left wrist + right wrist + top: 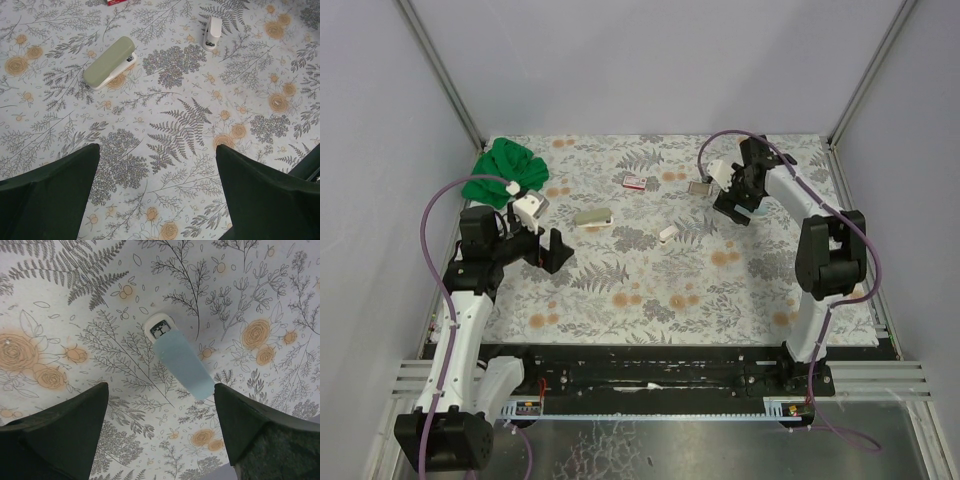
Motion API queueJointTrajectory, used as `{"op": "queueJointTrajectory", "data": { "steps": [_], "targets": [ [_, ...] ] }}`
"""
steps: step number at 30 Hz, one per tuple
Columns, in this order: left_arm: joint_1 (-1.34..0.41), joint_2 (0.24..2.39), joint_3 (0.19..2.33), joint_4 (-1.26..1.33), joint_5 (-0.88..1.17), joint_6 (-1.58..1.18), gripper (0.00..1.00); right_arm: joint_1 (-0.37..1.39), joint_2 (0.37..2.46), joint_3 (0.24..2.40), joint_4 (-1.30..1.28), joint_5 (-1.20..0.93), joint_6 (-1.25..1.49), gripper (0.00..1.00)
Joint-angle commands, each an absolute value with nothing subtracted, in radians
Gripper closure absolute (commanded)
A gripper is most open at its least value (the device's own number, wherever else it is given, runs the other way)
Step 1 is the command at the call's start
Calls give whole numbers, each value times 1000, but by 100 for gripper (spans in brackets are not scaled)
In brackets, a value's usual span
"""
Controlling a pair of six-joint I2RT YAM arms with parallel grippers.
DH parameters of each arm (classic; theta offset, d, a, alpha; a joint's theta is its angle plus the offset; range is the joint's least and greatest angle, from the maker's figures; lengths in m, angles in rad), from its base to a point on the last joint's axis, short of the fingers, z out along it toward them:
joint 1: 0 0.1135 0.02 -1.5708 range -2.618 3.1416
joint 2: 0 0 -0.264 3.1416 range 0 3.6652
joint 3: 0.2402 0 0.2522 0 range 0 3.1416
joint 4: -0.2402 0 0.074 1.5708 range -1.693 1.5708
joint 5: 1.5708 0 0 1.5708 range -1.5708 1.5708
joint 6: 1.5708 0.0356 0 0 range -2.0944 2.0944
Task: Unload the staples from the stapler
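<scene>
My left pincer [157, 200] stands wide, its two dark fingers [50, 195] far apart with only the flowered tablecloth [175, 135] between them; it holds nothing. Ahead of it, well apart from the fingers, a sage-green stapler [110, 62] lies shut on its white base, slanted on the cloth. Farther off to the right lies a small white item [214, 32], shaped like a mini stapler. A red-and-white box [117, 2] just shows at the top edge of that wrist view.

My right pincer [160, 430] is wide as well and grips nothing. The pale blue stapler [177, 360] lies flat on the cloth beneath it, in the gap ahead of my fingers [270, 430]. It lies slanted, its white rounded end pointing away from me and its blue end nearer the finger at the right of that view, touching neither. From above, only a sliver of it shows beside the right pincer, toward the far right of the table. A small grey object [700, 187] lies just to the pincer's left; what it is I cannot tell. A green cloth [505, 172] sits bunched at the far left corner, beyond my left wrist.

The staples I cannot make out in any view, being too small or hidden to tell
</scene>
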State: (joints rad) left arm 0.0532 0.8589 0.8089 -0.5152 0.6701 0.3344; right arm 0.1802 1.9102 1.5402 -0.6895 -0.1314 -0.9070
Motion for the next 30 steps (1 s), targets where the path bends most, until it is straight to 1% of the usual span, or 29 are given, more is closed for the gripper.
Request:
{"op": "queueJointTrajectory", "data": {
  "steps": [1,8,12,18,22,25,28,30],
  "targets": [
    [59,863,803,-530,708,365,0,176,1951,1620,-717,-101,-956,8],
    [59,878,808,-546,723,381,0,176,2019,1690,-740,-69,-1019,12],
    [59,889,812,-557,731,388,0,176,2085,1777,-802,-49,-1054,13],
    [60,903,815,-567,736,396,0,175,2163,1891,-913,-61,-1114,18],
    [59,908,817,-572,740,399,0,175,2176,1900,-955,-68,-1158,21],
    [59,915,819,-574,738,401,0,176,2181,1901,-963,-77,-1172,25],
    [60,925,820,-575,738,401,0,176,2192,1905,-963,-83,-1176,26],
    [59,929,821,-574,739,401,0,176,2204,1913,-964,-90,-1174,30]
  ]
}}
